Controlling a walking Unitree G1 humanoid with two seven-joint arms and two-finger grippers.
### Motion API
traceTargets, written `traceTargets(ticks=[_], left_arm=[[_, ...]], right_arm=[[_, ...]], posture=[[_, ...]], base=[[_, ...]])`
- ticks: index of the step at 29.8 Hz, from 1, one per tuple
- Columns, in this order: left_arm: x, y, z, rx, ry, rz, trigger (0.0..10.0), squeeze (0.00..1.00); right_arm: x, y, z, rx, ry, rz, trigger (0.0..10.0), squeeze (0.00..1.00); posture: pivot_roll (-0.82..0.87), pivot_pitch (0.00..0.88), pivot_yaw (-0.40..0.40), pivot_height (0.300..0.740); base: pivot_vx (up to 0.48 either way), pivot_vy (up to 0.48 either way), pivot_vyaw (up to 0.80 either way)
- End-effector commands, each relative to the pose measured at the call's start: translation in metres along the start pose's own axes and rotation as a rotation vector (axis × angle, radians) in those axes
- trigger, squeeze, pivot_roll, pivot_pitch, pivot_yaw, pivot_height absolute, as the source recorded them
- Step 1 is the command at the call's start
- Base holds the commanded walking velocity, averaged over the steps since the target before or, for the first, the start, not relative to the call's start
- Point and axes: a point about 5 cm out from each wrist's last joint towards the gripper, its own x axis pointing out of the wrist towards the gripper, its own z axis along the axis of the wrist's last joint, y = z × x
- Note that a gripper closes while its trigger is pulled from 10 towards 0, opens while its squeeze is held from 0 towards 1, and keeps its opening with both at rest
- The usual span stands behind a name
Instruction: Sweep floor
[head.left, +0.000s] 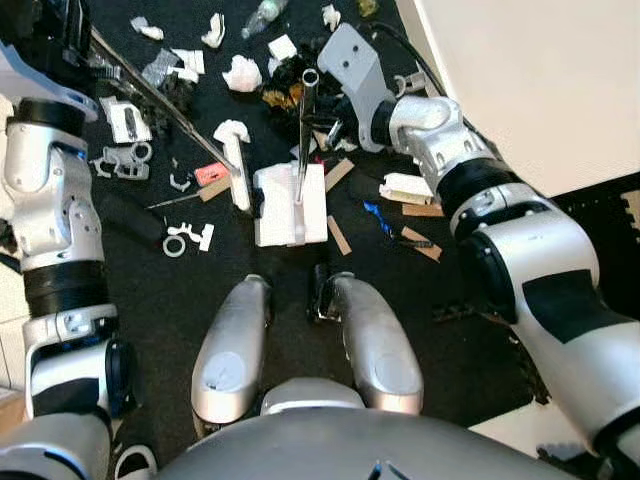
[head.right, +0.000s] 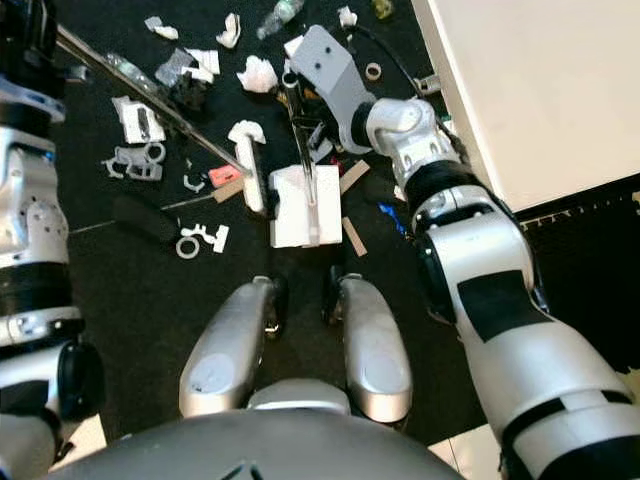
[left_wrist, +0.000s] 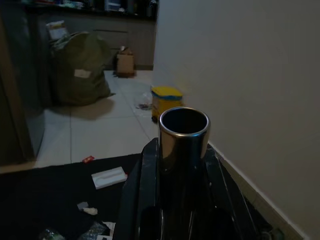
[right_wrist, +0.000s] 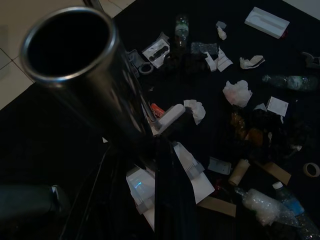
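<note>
Two metal poles, each clamped: right gripper (head.left: 318, 112) holds dustpan handle (head.left: 304, 120), pan (head.left: 290, 205) on mat ahead; left gripper (left_wrist: 175, 165) holds broom pole (head.left: 160, 100), far-left. Stiff, light, slick; grip high.

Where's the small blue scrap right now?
In the left eye view the blue scrap lies on the black mat, right of the white dustpan, among the cardboard strips near the right arm.
</note>
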Motion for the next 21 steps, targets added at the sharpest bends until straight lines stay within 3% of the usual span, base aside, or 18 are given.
traceTargets(ticks=[1,4,5,6,9,12,16,18,21], left_arm=[[-0.006,0.009,0.008,0.091,0.046,-0.008,10.0,0.0],[-0.017,0.027,0.003,0.175,0.211,-0.016,10.0,0.0],[-0.017,0.027,0.003,0.175,0.211,-0.016,10.0,0.0],[-0.021,0.038,0.001,0.202,0.295,0.001,10.0,0.0],[-0.022,0.048,0.002,0.227,0.344,0.015,10.0,0.0],[-0.024,0.05,-0.003,0.22,0.386,0.019,10.0,0.0],[-0.032,0.045,-0.041,0.166,0.461,0.027,10.0,0.0],[-0.032,0.045,-0.041,0.166,0.461,0.027,10.0,0.0],[-0.05,0.03,-0.081,0.153,0.505,-0.009,10.0,0.0]], right_arm=[[-0.001,0.008,-0.027,0.079,0.09,0.02,10.0,0.0],[-0.002,0.008,-0.028,0.078,0.094,0.019,10.0,0.0],[-0.002,0.008,-0.028,0.078,0.094,0.019,10.0,0.0],[-0.002,0.008,-0.029,0.078,0.096,0.018,10.0,0.0],[-0.002,0.008,-0.029,0.077,0.097,0.018,10.0,0.0],[-0.002,0.008,-0.029,0.077,0.098,0.018,10.0,0.0],[-0.001,0.009,-0.028,0.076,0.098,0.018,10.0,0.0],[-0.001,0.009,-0.028,0.076,0.098,0.018,10.0,0.0],[-0.001,0.009,-0.028,0.082,0.094,0.021,10.0,0.0]], posture=[[0.09,0.235,-0.064,0.74],[0.1,0.232,-0.062,0.74],[0.1,0.232,-0.062,0.74],[0.1,0.229,-0.062,0.74],[0.1,0.23,-0.063,0.74],[0.1,0.23,-0.063,0.74],[0.1,0.235,-0.067,0.74],[0.1,0.235,-0.067,0.74],[0.08,0.245,-0.073,0.74]], base=[[0.0,0.0,0.0],[0.0,0.0,0.0],[0.0,0.0,0.0],[0.0,0.0,0.0],[0.0,0.0,0.0],[0.0,0.0,0.0],[0.0,0.0,0.0],[0.0,0.0,0.0],[0.0,0.0,0.0]])
